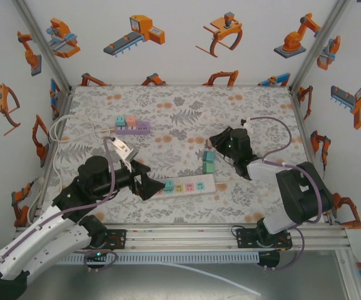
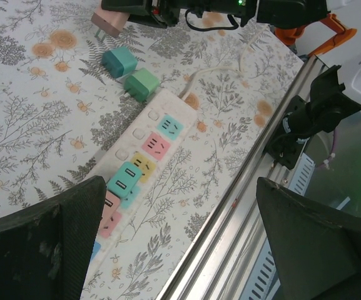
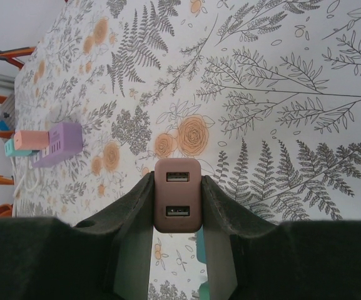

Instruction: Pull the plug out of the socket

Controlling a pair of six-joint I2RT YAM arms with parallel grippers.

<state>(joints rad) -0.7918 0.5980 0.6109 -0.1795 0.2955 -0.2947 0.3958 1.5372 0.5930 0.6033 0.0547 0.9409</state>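
A white power strip (image 1: 189, 185) (image 2: 149, 144) with coloured sockets lies near the front edge. A teal USB plug (image 2: 125, 179) still sits in it, well below my left gripper's fingers. That left gripper (image 1: 147, 185) (image 2: 179, 206) hovers open over the strip's left end, holding nothing. My right gripper (image 1: 214, 145) (image 3: 177, 187) is shut on a pink two-port USB plug (image 3: 177, 203) (image 2: 109, 22), held above the table beyond the strip's right end. A teal plug (image 2: 119, 61) and a green plug (image 2: 142, 84) lie loose on the table beside that end.
A purple power strip (image 1: 133, 128) (image 3: 58, 144) with pink and teal plugs in it lies at the back left. White cables (image 1: 58, 134) loop along the left wall. The metal front rail (image 2: 243, 187) runs close to the white strip.
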